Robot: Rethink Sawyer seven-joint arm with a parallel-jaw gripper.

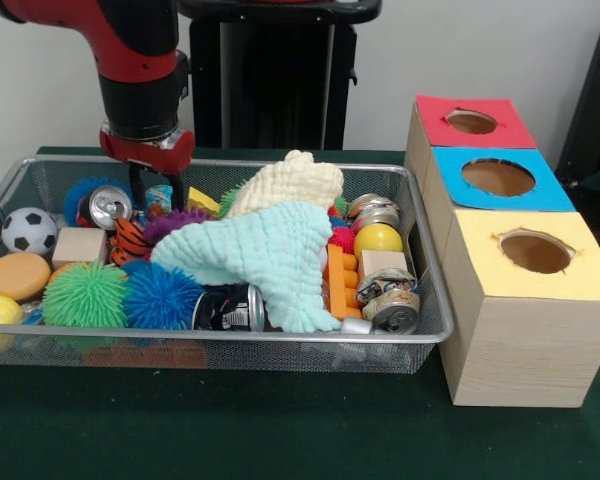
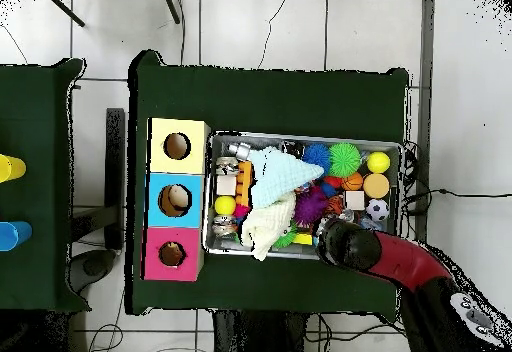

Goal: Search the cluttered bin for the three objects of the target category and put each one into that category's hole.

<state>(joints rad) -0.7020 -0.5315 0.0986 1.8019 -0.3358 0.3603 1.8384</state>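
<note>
No text, brand, number or sign can be read anywhere. The black can (image 1: 228, 308) lying at the bin's front, about 6 o'clock, carries white markings too blurred to make out, and the crushed cans (image 1: 390, 300) at 4 o'clock show only indistinct print.

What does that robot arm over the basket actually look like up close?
The arm is thick and rounded, glossy red with a black cylindrical section near its end. Below that sits a red collar, then the small dark gripper. From overhead, the arm shows the same red shell with black joints and a few white markings near the base.
</note>
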